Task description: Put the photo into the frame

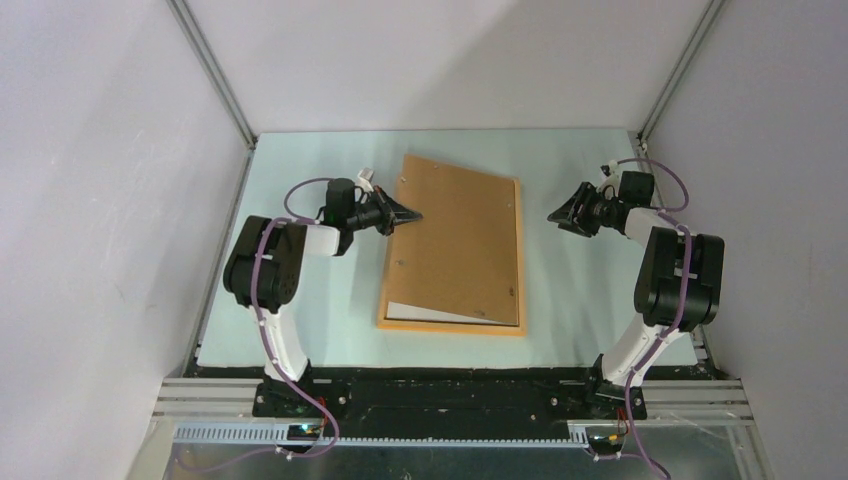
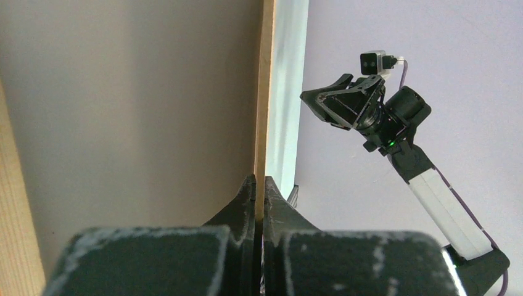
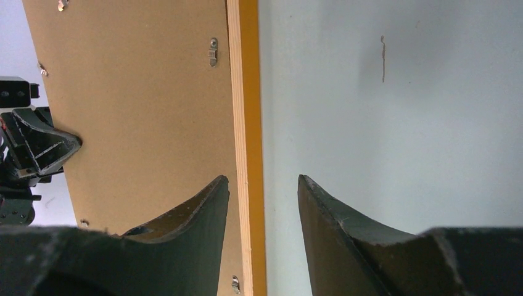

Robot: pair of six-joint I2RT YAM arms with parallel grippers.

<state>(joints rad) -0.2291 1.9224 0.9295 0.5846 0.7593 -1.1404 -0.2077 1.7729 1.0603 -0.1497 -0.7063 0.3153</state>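
Closing-up step, I judge: the left pincer (image 1: 411, 216) is clamped tight on the tilted backing board (image 1: 460, 235) at its edge, while the right pincer (image 1: 555, 215) hangs half-open and empty beside the frame (image 1: 450, 326) on the desk (image 1: 300, 300). A white sliver inside is likely the photo (image 1: 430, 311) – next, lower the board squarely

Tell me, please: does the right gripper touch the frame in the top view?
No, the right gripper hangs open over the table, with a clear gap between it and the right rail of the frame.
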